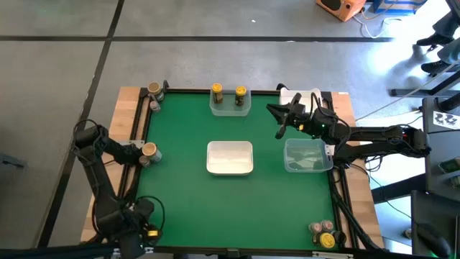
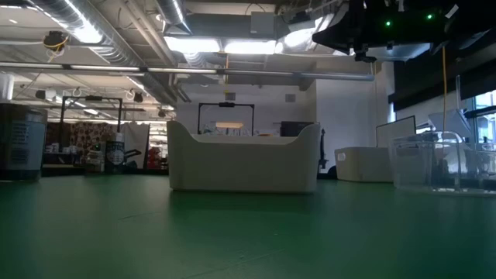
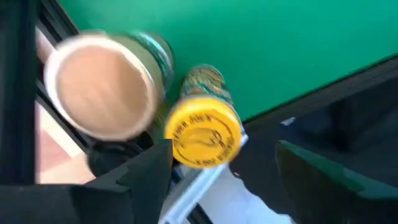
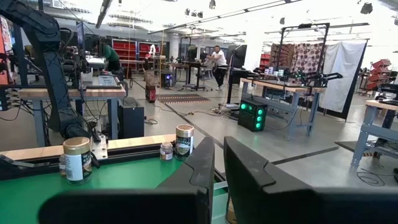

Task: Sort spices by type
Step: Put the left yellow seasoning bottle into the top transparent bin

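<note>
Several spice jars sit scattered round the green table [image 1: 187,194]: two yellow-capped jars [image 1: 216,91] stand in the clear tub [image 1: 230,108] at the far edge, one tan-capped jar [image 1: 154,89] stands at the far left corner, a small cluster [image 1: 322,234] waits at the near right corner, and another tan-capped jar [image 1: 149,150] stands midway along the left edge. In the left wrist view a different tan-capped jar sits next to a yellow-capped jar [image 3: 202,130], the latter between fingers that look spread and not touching either, though blur makes contact hard to judge. The right gripper [image 1: 282,124] hovers above the table beside a second clear tub [image 1: 307,155], fingers pressed almost together with nothing between them. A white tub [image 1: 230,157] sits mid-table. These jars look small, rigid and light, with smooth round sides that could slip or roll if tipped; a grip across the body just under the cap seems safest, since the cap gives a lip to catch on.
</note>
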### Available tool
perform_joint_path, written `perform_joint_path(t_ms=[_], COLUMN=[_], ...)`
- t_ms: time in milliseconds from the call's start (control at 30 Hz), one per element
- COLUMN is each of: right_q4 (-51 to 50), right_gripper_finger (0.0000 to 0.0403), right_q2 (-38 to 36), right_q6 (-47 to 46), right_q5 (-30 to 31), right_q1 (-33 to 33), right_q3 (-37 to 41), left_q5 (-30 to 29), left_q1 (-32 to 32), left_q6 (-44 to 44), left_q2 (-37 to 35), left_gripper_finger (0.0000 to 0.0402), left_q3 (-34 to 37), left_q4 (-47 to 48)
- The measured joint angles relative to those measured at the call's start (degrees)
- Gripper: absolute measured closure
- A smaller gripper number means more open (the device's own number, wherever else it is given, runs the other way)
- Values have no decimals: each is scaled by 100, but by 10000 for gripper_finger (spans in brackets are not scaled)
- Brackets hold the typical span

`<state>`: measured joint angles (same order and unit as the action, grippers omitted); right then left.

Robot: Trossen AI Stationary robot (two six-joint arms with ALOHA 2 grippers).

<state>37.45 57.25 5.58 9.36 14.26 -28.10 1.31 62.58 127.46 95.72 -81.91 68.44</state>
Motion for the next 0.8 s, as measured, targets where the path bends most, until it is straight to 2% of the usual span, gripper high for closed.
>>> perform_joint_path(t_ms=[167,800], right_q4=[-7,-57], right_gripper_finger=[364,364], right_q2=[0,0], right_q6=[0,0], right_q5=[-2,-2], right_q1=[0,-2], right_q3=[0,0], left_q5=[-1,-1], left_q1=[37,92], left_q6=[267,153], left_q2=[-4,28], left_gripper_finger=[129,129], left_q3=[188,300], left_q4=[-161,-194])
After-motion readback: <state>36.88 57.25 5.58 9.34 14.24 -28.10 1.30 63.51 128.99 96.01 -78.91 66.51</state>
